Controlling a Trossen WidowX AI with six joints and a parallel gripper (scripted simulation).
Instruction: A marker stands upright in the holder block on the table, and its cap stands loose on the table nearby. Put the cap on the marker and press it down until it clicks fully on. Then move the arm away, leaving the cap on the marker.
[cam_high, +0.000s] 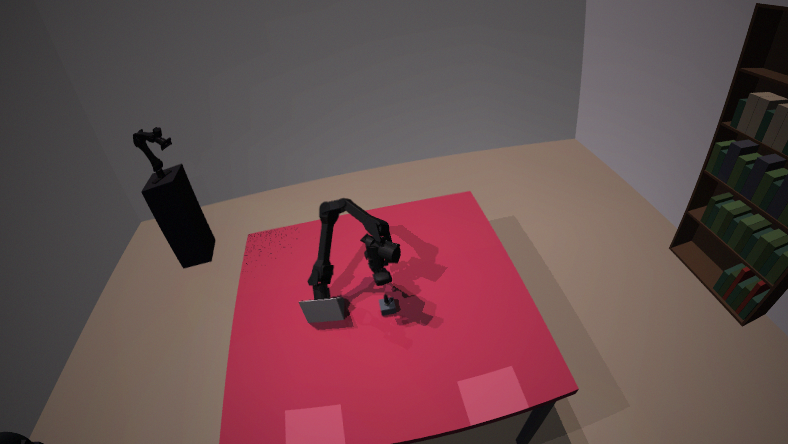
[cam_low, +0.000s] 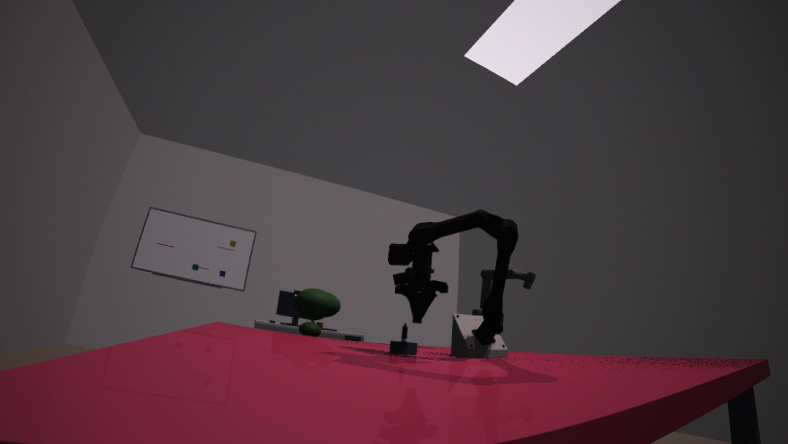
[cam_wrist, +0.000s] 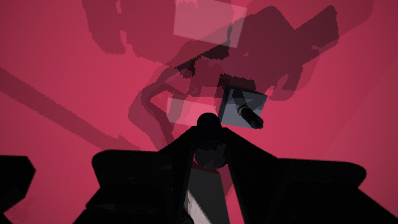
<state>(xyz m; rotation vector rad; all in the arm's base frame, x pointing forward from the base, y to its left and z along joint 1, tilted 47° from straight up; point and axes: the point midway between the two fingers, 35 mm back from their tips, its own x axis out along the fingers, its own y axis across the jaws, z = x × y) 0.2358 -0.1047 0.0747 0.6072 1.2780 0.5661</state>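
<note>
Right now the gripper (cam_wrist: 210, 140) is clamped on the cap (cam_wrist: 209, 131), a dark rounded shape pinched between the black fingers and poking out past their tips in the wrist view. Gripper points down, held in the air above the table (cam_high: 397, 352). Exterior view: gripper tip (cam_low: 417, 315) hangs just above and slightly right of the marker (cam_low: 404, 330), not touching it. Marker stands upright in the holder block (cam_low: 403, 346), uncapped. Wrist view puts the grey block (cam_wrist: 242, 106) ahead and a bit right of the cap, with the marker (cam_wrist: 250, 115) sticking out of it. Top view: block (cam_high: 388, 307) sits on the table just in front of the gripper (cam_high: 382, 275), near the arm's grey base plate (cam_high: 324, 309).

Table top is red and glossy, carrying arm shadows and two pale light patches (cam_high: 490, 392) near its front edge. Dark table leg (cam_low: 744, 410) shows at one corner. Floor (cam_high: 634, 286) is tan. Walls are grey. Bookshelf (cam_high: 744, 182) with green and grey books stands on the right of the top view. Black pedestal (cam_high: 177, 215) with a small arm-like mount stands on the left. Whiteboard (cam_low: 193, 248) hangs on the far wall, a green plant (cam_low: 315, 304) and a monitor beside it on a low desk, ceiling light panel (cam_low: 540, 33) overhead.
</note>
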